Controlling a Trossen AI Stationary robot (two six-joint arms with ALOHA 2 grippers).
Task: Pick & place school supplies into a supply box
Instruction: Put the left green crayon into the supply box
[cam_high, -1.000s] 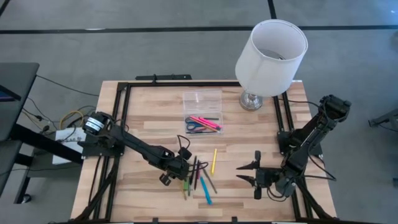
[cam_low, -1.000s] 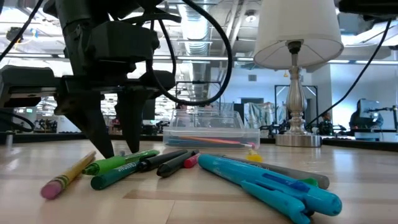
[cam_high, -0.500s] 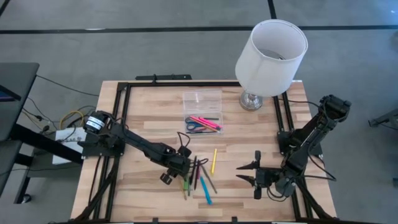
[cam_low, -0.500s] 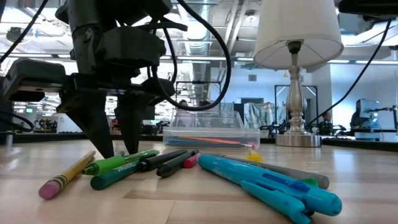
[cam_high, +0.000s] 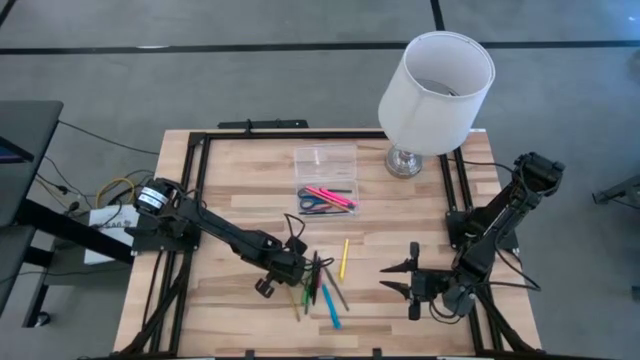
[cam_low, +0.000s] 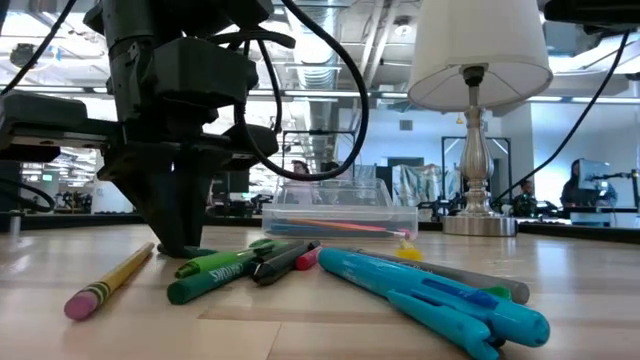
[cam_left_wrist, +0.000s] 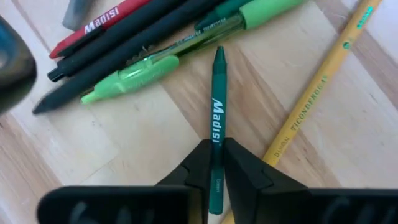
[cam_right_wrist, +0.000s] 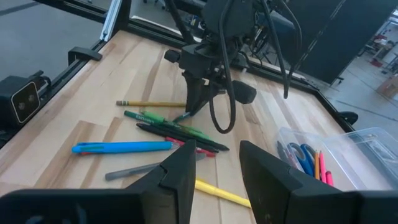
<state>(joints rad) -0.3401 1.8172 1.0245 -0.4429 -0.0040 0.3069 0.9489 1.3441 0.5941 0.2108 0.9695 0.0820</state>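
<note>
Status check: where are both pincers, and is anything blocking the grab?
Left pincer shut on dark green Madisi pen, down on wooden table. Right pincer open, waiting at right. Yellow pencil close beside; nothing blocking.

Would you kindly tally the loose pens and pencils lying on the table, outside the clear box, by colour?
Yellow pencils: 2
Green pens: 2, the darker one pinched in the left gripper
Black pens: 2
Red pen: 1
Blue pen: 1
Grey pen: 1
Total: 9
</note>
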